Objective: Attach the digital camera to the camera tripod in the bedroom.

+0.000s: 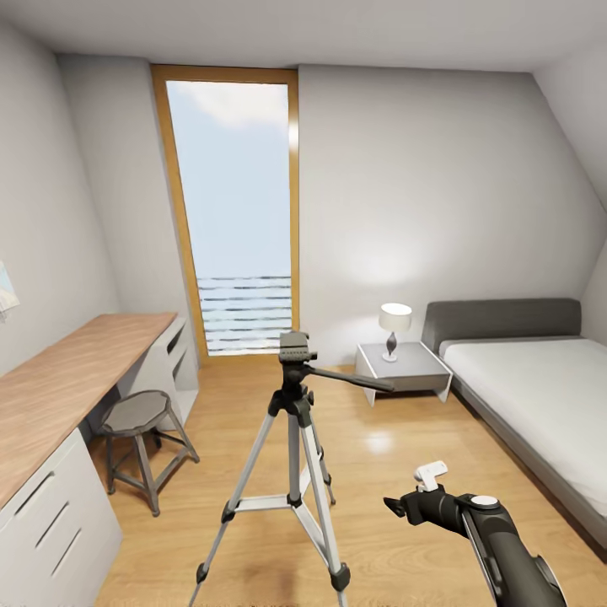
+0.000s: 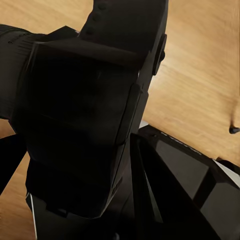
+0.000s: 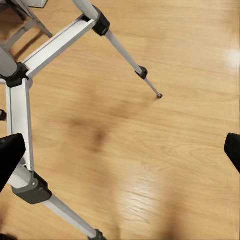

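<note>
The camera tripod (image 1: 293,396) stands upright on the wood floor in the middle of the bedroom, its black head (image 1: 295,346) empty and its pan handle (image 1: 354,379) pointing right. My right gripper (image 1: 409,504) hovers low to the right of the tripod legs. In the right wrist view it (image 3: 120,150) is open, with nothing between the fingers, above the silver legs (image 3: 20,100) and one foot (image 3: 158,95). A chunky black body, which I take for the digital camera (image 2: 80,115), sits close against the left wrist view. My left gripper (image 2: 75,150) seems shut on it, a finger showing on each side.
A round grey stool (image 1: 139,417) stands left of the tripod by a long wooden desk (image 1: 59,379). A nightstand (image 1: 403,368) with a lamp (image 1: 394,324) and a low grey bed (image 1: 539,396) lie to the right. A tall window (image 1: 240,211) is straight ahead.
</note>
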### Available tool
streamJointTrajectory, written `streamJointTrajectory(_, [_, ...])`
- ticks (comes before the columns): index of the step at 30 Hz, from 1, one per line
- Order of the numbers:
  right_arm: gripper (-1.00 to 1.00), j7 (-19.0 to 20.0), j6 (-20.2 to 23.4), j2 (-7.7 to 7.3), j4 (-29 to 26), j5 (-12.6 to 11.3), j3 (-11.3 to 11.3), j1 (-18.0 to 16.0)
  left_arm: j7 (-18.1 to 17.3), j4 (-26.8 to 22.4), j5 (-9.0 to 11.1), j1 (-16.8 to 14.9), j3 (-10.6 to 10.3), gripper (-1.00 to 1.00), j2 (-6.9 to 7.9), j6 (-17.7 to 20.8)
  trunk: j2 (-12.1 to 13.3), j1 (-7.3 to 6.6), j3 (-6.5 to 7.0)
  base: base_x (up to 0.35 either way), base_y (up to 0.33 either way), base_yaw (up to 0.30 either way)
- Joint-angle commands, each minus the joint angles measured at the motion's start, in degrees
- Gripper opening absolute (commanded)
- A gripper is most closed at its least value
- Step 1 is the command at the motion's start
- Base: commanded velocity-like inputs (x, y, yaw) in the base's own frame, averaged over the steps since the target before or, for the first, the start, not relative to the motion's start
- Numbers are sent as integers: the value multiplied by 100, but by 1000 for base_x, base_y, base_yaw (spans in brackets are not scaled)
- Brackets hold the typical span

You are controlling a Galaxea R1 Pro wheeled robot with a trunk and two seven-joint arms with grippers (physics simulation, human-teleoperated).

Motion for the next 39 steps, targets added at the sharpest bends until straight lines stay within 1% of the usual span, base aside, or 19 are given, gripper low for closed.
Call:
streamJointTrajectory(1, [100, 46, 12, 3, -6, 49, -17, -3, 27, -5, 36, -2, -52, -100, 0, 16, -5, 2, -12, 0, 0, 0])
streamJointTrajectory(39, [100, -9, 10, -29, -25, 62, -13, -3, 27, -5, 35, 1, -60, -100, 1, 16, -5, 2, -363, 0, 0, 0])
